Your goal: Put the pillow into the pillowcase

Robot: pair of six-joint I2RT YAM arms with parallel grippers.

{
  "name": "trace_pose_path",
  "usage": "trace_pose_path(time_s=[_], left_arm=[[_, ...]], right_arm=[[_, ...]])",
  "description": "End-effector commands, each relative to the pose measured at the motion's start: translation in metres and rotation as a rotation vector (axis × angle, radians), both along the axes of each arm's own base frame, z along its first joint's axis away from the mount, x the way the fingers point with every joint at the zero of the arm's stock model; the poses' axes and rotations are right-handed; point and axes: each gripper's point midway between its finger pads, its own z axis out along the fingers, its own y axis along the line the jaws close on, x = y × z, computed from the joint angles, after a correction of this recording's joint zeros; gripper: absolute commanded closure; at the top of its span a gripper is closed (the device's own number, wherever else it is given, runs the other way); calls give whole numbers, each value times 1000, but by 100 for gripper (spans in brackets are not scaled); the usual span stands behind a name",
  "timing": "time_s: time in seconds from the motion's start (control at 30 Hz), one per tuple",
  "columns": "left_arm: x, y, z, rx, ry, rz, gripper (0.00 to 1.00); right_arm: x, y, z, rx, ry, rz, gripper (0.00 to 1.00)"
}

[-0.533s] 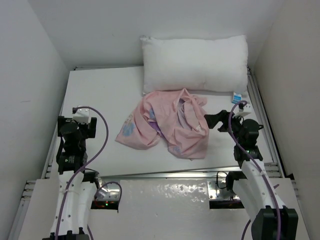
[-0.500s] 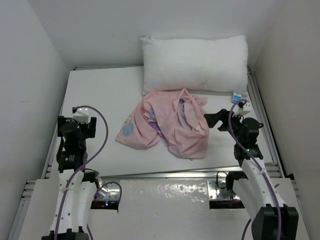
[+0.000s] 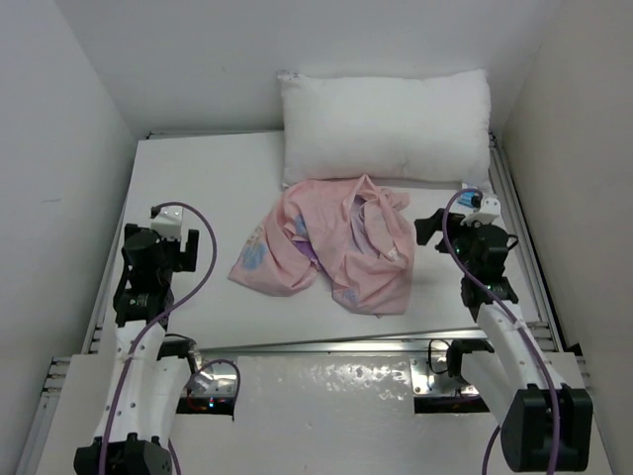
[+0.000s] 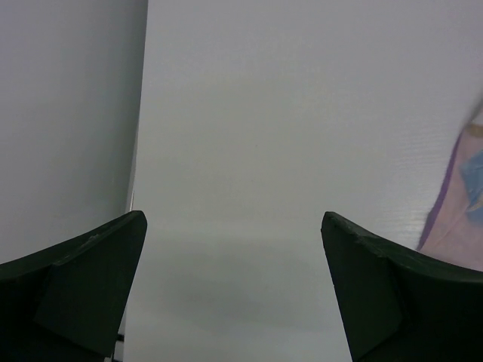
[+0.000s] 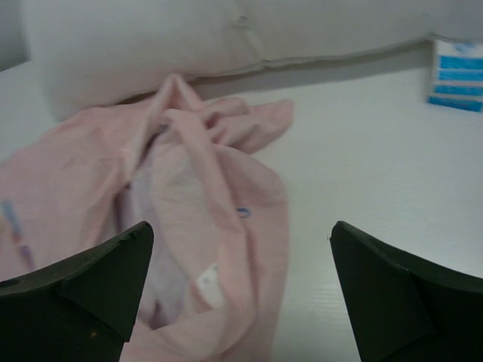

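A white surface [image 3: 198, 188] fills the middle, boxed in by plain white walls: a back wall [image 3: 297, 49] at 12 o'clock, a left wall [image 3: 49, 148] at 9 and a right wall [image 3: 584, 129] at 3. Metal rails [image 3: 97, 322] run along the surface's side edges. At 6 o'clock lies a glossy white panel [image 3: 326, 396], catching glare under soft, even light.

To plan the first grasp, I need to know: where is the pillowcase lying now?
In the top view, the pillowcase lies crumpled in the middle of the table, its far edge against the pillow, just left of the right pincer.
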Motion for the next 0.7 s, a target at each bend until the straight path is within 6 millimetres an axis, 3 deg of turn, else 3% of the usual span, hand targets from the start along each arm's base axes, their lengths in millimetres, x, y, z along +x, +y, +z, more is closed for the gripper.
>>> trace_pose_path(time_s=[0.0,0.1,0.23,0.27,0.43,0.47,0.5,0.63,0.67], left_arm=[[19,-18,60,-52,-226,-86,0],[17,-22,73,-85,-277,-85,0],[16,-24,75,-98,-304,-93,0],[17,-24,77,-98,-313,-94,0],[16,-19,84,-76,-325,-74,0],[16,-18,84,-73,-326,-68,0],[16,-17,86,-69,-333,-63,0],[18,-14,98,-65,-376,-46,0],[19,-15,100,-70,-383,-51,0]], right_arm=[[7,-49,-9,-97,-62,-261,1],[-5,-66,-42,-127,-11,-354,1],[-19,-83,-80,-184,15,-432,1],[-19,-87,-76,-184,-29,-455,1],[-43,-89,-115,-216,24,-454,1],[-39,-86,-110,-208,-4,-443,1],[-48,-83,-118,-216,1,-419,1],[-45,-69,-102,-230,-106,-328,1],[-43,-66,-107,-232,-81,-308,1]])
